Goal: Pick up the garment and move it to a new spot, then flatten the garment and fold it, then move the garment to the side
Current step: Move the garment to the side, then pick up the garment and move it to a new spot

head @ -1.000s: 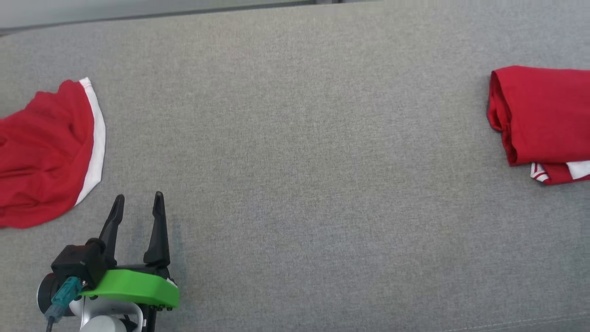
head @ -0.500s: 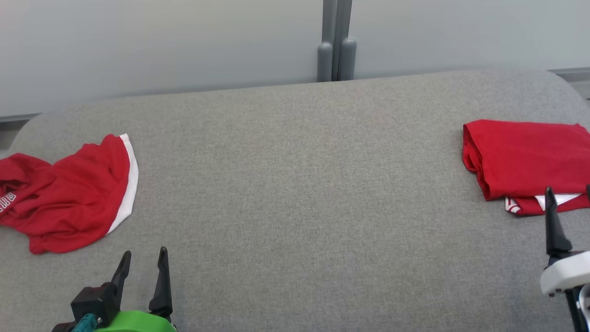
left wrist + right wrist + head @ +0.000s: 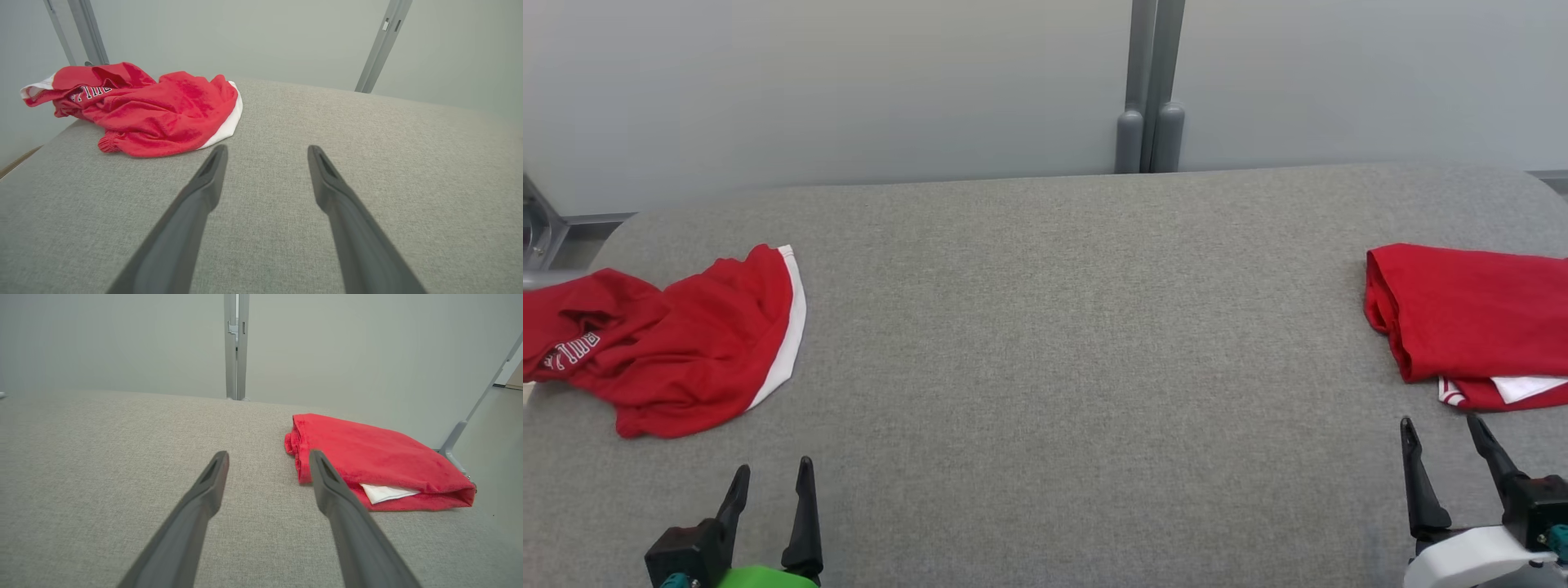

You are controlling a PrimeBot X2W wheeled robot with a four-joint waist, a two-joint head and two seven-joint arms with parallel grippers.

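Okay, so both grippers are parked low in the head view, the left gripper (image 3: 774,467) at the lower left and the right gripper (image 3: 1439,421) at the lower right. The jaws are spread wide on each and nothing is held. The crumpled red garment (image 3: 678,343), white-trimmed with some lettering, is heaped at the left middle of the frame, up and left of the left gripper and apart from it. A folded red garment (image 3: 1462,314) is laid at the right edge, just above the right gripper.

What could go wrong: the crumpled one is sat right by the left end of the grey bench (image 3: 1062,327), and a bit of it seems to be draped over that end. A shallow pinch could catch a single layer, and the rest could be dragged off the edge. Flattening would also be made harder by a bunched grab. The folded one could be snagged and undone if the right arm is swung carelessly, being so near.

Around it, a pale wall panel (image 3: 849,90) and a grey post (image 3: 1149,90) are seen behind the bench. Nothing is found lying between the left gripper and the crumpled garment.
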